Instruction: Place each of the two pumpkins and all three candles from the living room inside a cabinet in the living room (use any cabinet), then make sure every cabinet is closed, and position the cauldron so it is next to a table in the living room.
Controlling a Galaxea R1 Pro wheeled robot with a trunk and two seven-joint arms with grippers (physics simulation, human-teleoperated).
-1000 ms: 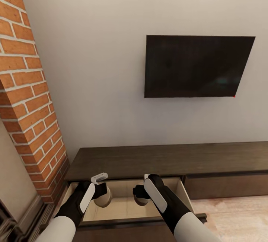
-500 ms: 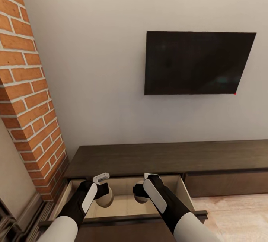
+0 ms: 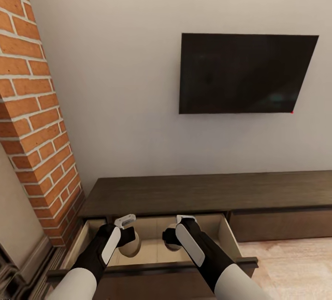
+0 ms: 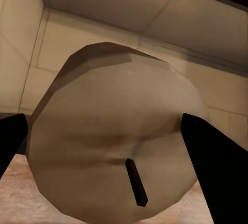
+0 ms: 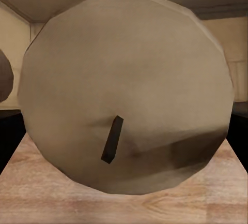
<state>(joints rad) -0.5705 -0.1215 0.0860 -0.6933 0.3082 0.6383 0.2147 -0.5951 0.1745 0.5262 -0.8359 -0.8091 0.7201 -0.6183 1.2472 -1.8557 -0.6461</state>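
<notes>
We're holding two candles over the open drawer (image 3: 230, 240) of the cabinet (image 3: 207, 194): left gripper (image 3: 130, 241) is clamping one candle (image 4: 116, 136), right gripper (image 3: 169, 239) is clamping the other candle (image 5: 126, 94), both w/ wicks facing the wrist cams.

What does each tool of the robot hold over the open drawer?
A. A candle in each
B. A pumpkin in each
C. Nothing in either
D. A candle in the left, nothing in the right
A: the left tool grips one beige candle, the right tool another candle, over the open drawer.
</notes>
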